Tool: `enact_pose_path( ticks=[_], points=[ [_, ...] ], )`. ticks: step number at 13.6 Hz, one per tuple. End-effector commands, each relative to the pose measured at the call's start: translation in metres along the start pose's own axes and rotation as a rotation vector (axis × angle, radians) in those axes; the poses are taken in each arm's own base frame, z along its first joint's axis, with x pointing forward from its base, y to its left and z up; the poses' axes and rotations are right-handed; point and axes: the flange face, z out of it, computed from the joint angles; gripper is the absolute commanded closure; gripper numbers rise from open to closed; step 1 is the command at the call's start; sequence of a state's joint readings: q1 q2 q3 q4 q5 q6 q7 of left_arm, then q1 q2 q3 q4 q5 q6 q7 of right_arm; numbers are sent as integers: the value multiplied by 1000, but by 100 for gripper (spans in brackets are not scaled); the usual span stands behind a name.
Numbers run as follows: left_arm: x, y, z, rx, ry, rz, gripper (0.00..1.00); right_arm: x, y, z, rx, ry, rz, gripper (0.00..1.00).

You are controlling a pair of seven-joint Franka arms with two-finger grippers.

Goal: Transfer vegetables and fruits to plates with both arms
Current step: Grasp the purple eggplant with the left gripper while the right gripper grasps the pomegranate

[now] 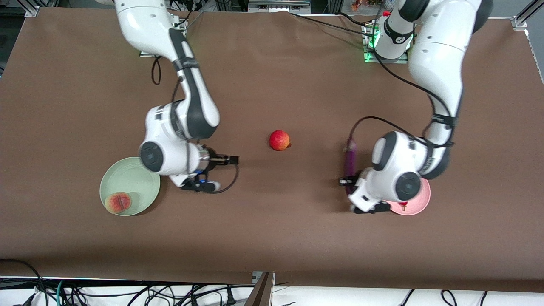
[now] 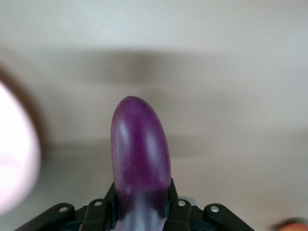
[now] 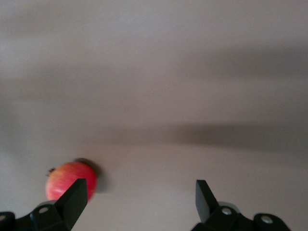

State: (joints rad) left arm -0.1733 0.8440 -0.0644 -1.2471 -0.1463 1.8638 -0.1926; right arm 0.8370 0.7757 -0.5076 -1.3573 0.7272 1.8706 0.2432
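My left gripper (image 1: pixel 348 182) is shut on the purple eggplant (image 1: pixel 351 158), holding it low over the table beside the pink plate (image 1: pixel 418 203). The left wrist view shows the eggplant (image 2: pixel 140 154) sticking out between the jaws, with the plate's rim (image 2: pixel 14 163) at the edge. A small red bit (image 1: pixel 403 206) on the pink plate may be the chili; the arm hides the rest. My right gripper (image 1: pixel 233 160) is open and empty over the table between the green plate (image 1: pixel 136 176) and the red pomegranate (image 1: pixel 279 140). The peach (image 1: pixel 118 202) lies on the green plate. The right wrist view shows the pomegranate (image 3: pixel 67 179) past one fingertip (image 3: pixel 77 192).
The brown tablecloth (image 1: pixel 272 238) covers the table. The arm bases stand along the edge farthest from the front camera. Cables hang below the edge nearest the front camera.
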Motion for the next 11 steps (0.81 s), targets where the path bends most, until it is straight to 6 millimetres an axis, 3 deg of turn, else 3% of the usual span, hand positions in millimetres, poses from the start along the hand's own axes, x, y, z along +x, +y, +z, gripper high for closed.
enact_pose_path(
  ticks=[1, 5, 11],
  points=[
    [9, -51, -11, 61, -3, 157, 100, -36, -59, 25, -63, 88, 76, 1],
    [19, -97, -2, 110, -5, 212, 100, -86, -120, 71, -87, 133, 134, 1],
    [33, -119, 9, 152, 62, 215, 100, -119, -142, 125, -224, 196, 114, 1]
  ],
)
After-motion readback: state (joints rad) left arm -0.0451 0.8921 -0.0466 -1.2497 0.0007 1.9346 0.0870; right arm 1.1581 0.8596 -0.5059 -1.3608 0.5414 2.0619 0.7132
